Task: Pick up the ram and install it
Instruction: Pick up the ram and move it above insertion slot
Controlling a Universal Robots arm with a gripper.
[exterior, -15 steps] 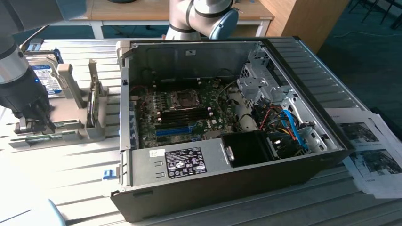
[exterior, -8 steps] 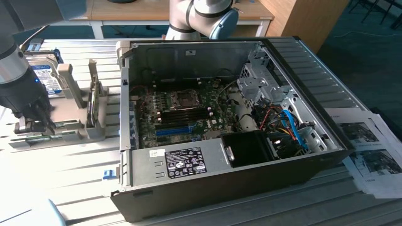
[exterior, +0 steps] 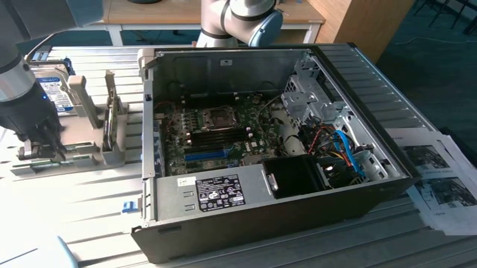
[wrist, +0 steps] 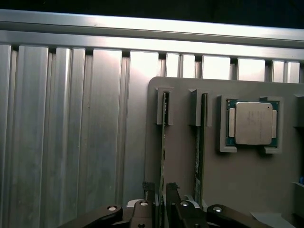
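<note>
Down at the exterior view's left, the arm reaches onto a gray tray that lies on the ribbed metal table. The gripper sits low over this tray, and its fingers stand apart, one on each side of the ram. A thin dark gap shows on each side of the ram, so the fingers straddle it and do not clamp it.

The ram stands on its edge in a narrow slot of the tray, seen end-on as a thin green strip, with its far end held between two small gray posts. Just beside it, in a matching slot, stands a second memory stick, also on edge and parallel to the first. Beyond that one, a square silver processor lies flat in its own shallow pocket of the tray. The ram is the stick farther from the processor.

From the exterior view, a hard drive with a blue and white label leans behind the arm. An open computer case lies on its side in the middle of the table, its green board facing up. Some printed papers rest near the case at the exterior view's right.
</note>
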